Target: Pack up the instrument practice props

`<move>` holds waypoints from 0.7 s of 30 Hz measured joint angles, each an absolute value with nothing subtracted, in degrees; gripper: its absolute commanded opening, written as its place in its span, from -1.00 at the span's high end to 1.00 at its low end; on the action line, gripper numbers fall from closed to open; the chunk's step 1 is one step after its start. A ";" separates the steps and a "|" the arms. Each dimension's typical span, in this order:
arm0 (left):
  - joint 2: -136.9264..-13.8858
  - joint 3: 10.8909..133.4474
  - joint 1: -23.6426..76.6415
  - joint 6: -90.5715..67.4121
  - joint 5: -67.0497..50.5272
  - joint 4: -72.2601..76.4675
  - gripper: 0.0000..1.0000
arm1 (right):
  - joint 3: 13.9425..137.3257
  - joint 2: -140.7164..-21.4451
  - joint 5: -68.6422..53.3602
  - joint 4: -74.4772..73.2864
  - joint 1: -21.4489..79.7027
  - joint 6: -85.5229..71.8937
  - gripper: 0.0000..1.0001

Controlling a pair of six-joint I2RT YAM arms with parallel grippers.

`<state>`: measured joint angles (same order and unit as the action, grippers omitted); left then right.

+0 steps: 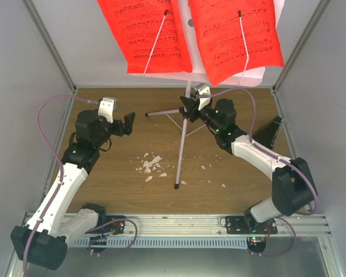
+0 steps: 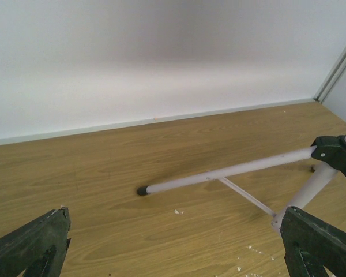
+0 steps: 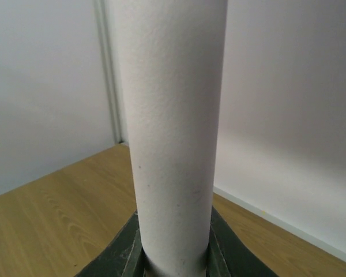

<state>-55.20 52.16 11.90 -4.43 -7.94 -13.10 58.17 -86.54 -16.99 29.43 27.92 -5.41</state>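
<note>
The music stand (image 1: 188, 88) stands upright on its tripod. Its white pole (image 3: 173, 127) runs straight up between the jaws of my right gripper (image 1: 190, 109), which are closed snugly on it near the leg hub. I judge that grip is there to steady the stand for folding or lifting. The red sheets (image 1: 144, 34) hang on the tray above that gripper, not yet removed. The metronome (image 1: 271, 134) sits to its right, well apart. My left gripper (image 1: 128, 123) hangs wide open and empty. One tripod leg (image 2: 230, 170) lies ahead of its fingertips, near but untouched, so it is likely placed to collapse the legs. Crumbs (image 1: 150, 165) lie between the two grippers.
</note>
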 measured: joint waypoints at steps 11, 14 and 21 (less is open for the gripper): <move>-54.74 52.05 11.90 -4.43 -7.44 -13.13 -0.98 | 57.08 -84.31 0.95 27.22 30.22 -6.15 0.90; -54.68 51.81 11.90 -4.43 -6.98 -13.13 -0.98 | 57.08 -84.31 1.72 27.11 30.24 -6.20 0.46; -54.04 51.18 11.90 -4.23 -5.45 -13.13 -0.98 | 54.81 -82.30 4.49 26.02 29.95 -11.35 -0.63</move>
<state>-54.04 51.18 11.90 -4.23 -5.45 -13.13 54.81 -82.30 4.49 26.02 29.95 -11.35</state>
